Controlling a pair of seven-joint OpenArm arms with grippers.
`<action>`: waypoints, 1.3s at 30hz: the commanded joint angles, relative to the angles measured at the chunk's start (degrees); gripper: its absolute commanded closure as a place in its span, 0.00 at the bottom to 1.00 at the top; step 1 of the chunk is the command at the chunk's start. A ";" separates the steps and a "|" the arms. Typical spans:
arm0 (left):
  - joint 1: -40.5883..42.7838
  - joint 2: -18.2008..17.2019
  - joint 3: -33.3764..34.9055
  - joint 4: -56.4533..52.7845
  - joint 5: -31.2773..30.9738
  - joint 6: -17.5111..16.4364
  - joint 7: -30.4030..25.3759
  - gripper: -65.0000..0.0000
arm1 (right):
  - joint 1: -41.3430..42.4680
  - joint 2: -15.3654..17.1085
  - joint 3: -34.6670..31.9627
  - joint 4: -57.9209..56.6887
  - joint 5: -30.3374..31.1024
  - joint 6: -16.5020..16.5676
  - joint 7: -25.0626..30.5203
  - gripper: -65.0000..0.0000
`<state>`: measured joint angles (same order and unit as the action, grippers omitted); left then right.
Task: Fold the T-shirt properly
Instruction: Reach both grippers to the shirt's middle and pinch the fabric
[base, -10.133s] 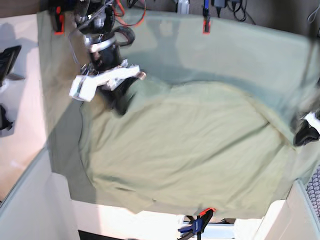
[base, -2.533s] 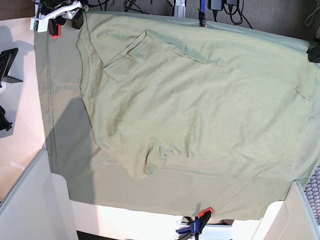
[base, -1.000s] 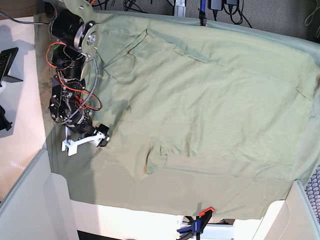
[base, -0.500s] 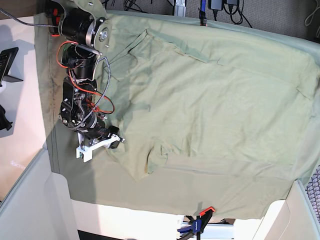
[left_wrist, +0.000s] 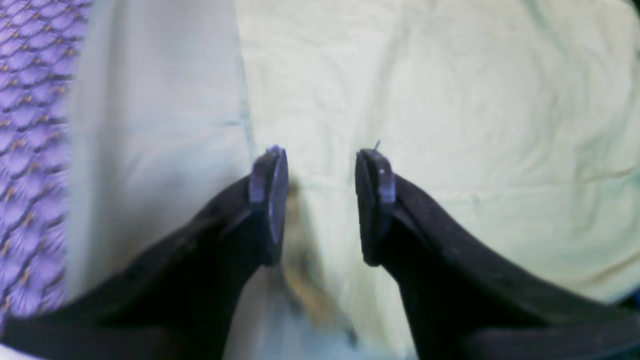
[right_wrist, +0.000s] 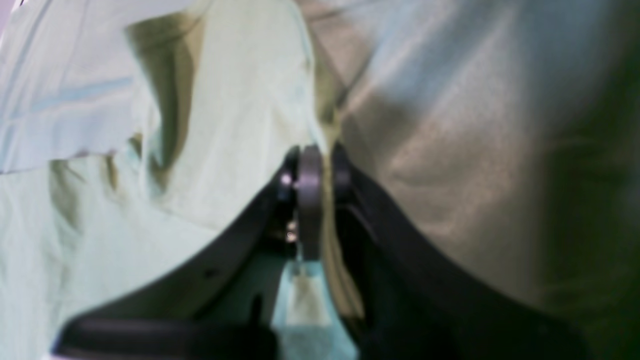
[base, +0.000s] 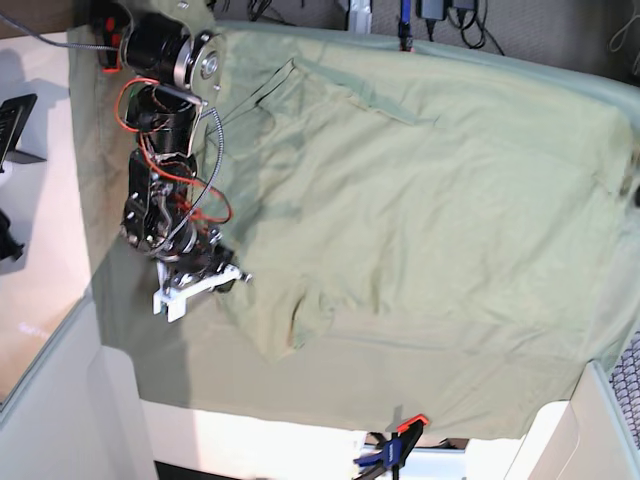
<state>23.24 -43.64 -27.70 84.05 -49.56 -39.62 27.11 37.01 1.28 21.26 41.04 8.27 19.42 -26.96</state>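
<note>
The pale sage-green T-shirt (base: 420, 200) lies spread over the table, with one short sleeve (base: 300, 325) at the front left. My right gripper (base: 225, 283) sits at the shirt's left edge beside that sleeve. In the right wrist view the gripper (right_wrist: 315, 165) is shut on a fold of the T-shirt's (right_wrist: 240, 100) edge. My left gripper (left_wrist: 320, 165) is open and empty, hovering over the T-shirt's (left_wrist: 450, 100) hem at the right side. It is almost out of the base view.
The green tablecloth (base: 200, 360) covers the table and is held by orange clamps at the front (base: 412, 425) and back (base: 405, 40). A purple mesh (left_wrist: 30, 125) lies past the table's right edge. White side panels (base: 60, 390) flank the front.
My right arm came down from the back left corner along the shirt's left edge. In the last half second it barely moved.
</note>
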 joint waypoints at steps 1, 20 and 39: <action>-2.67 -1.64 1.36 -0.46 0.15 0.07 -2.10 0.60 | 2.14 0.28 -0.07 1.14 0.72 0.81 1.05 1.00; -50.73 4.68 32.28 -46.31 13.14 9.97 -18.88 0.50 | 0.57 0.61 -0.07 1.18 0.74 0.96 1.07 1.00; -59.69 8.59 38.51 -60.76 17.77 23.65 -26.82 0.50 | 0.57 0.61 -0.07 1.18 0.76 0.96 0.59 1.00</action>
<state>-34.61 -34.00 10.92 22.46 -31.33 -15.53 1.67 35.75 1.63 21.23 41.15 8.49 19.94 -27.11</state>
